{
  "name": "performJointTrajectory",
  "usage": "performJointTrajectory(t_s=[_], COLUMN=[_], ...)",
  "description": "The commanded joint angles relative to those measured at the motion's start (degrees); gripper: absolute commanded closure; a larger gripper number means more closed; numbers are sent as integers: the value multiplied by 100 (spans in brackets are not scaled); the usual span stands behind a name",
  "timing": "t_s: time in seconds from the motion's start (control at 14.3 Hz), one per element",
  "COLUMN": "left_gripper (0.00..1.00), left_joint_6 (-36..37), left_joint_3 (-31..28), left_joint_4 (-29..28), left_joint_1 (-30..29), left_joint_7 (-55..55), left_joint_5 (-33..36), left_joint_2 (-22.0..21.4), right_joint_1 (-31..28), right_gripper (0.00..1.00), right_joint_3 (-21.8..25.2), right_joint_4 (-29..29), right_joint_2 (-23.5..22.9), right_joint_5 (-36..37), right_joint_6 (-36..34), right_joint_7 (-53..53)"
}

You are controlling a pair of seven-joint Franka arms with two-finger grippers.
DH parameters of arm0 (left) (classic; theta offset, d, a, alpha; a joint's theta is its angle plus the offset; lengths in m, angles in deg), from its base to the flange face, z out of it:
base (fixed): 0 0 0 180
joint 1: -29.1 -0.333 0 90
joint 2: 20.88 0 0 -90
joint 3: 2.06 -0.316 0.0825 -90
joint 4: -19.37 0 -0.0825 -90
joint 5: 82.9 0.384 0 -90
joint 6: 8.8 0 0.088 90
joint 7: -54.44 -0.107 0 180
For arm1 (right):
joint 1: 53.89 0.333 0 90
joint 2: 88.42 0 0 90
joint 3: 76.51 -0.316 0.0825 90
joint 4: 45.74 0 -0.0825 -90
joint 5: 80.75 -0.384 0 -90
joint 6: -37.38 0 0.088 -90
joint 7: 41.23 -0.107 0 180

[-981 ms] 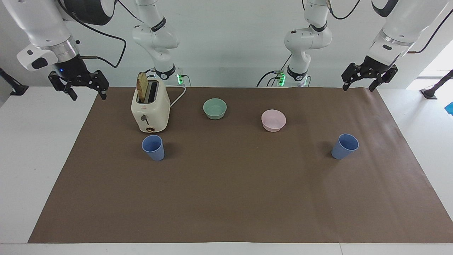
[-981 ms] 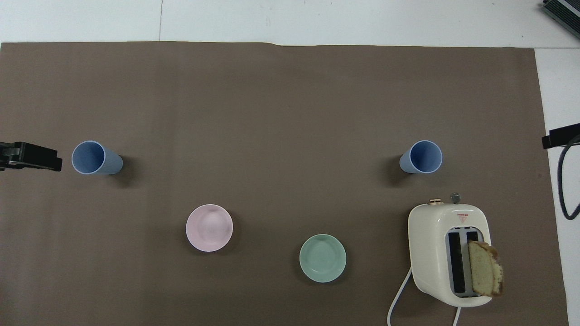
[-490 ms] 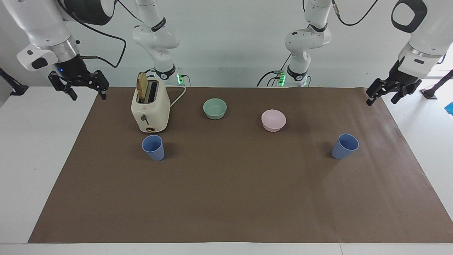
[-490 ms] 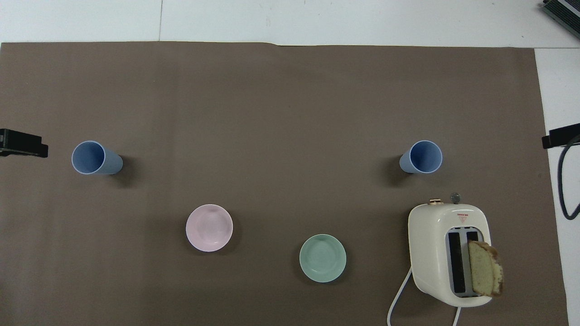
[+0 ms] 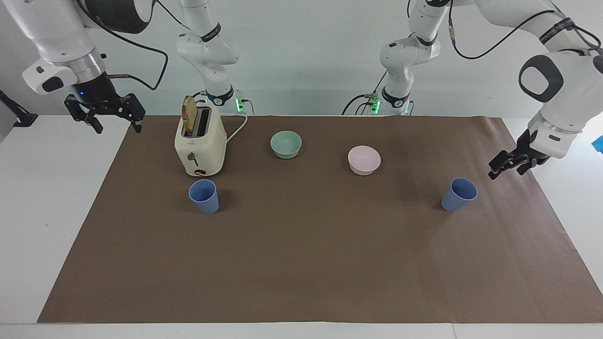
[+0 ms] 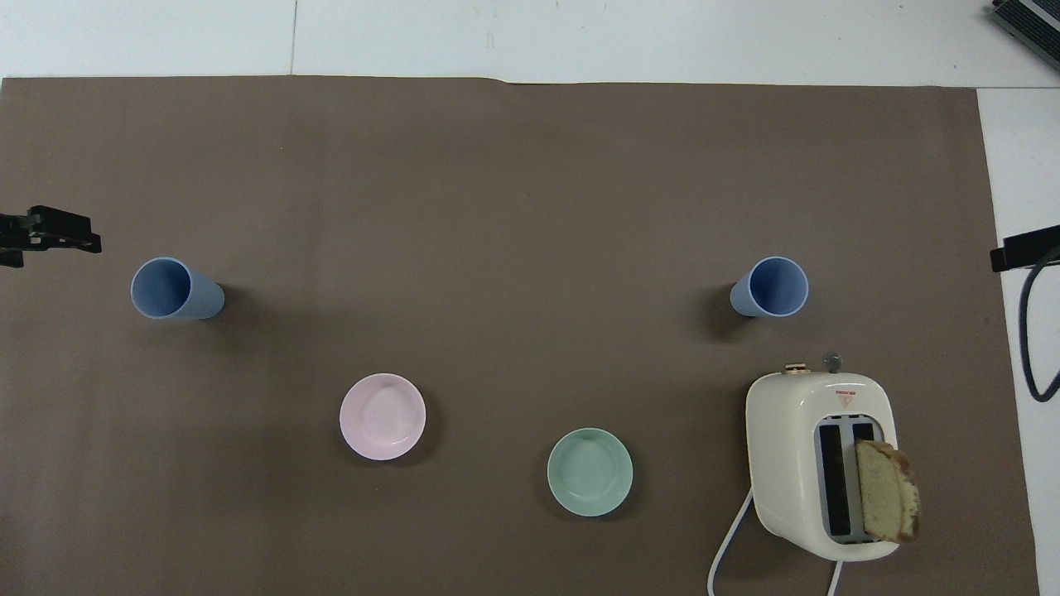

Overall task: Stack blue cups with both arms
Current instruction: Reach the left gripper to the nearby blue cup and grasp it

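Facing view: at frame right, my left end effector (image 5: 510, 164), fingers apart, hangs just up-right of an upright blue cup (image 5: 459, 194); the second blue cup (image 5: 204, 196) stands left-centre below the toaster (image 5: 200, 146).

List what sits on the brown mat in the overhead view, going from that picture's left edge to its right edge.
blue cup at the left arm's end → pink bowl → green bowl → blue cup by the toaster → toaster with its bread slice
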Motion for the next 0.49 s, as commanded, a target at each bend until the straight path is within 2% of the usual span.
performJointTrajectory(t_s=[0.0, 0.14, 0.28, 0.42], left_gripper=[0, 0, 0, 0], left_joint_6=[-555, -881, -926, -978], left_joint_3=[49, 49, 49, 49], left_joint_4=[-723, -866, -875, -980], left_joint_1=[-46, -46, -46, -2], left_joint_7=[-9, -9, 0, 26], left_joint_5=[-87, -87, -87, -87], left_joint_2=[-110, -32, 153, 162], right_joint_1=[-15, -15, -15, -15], right_gripper=[0, 0, 0, 0], right_joint_3=[-6, -6, -6, -6], right_joint_4=[76, 67, 67, 76], right_joint_2=[61, 61, 61, 69], right_joint_5=[-13, -13, -22, -22], right_joint_6=[74, 74, 74, 74], right_joint_7=[123, 123, 123, 123])
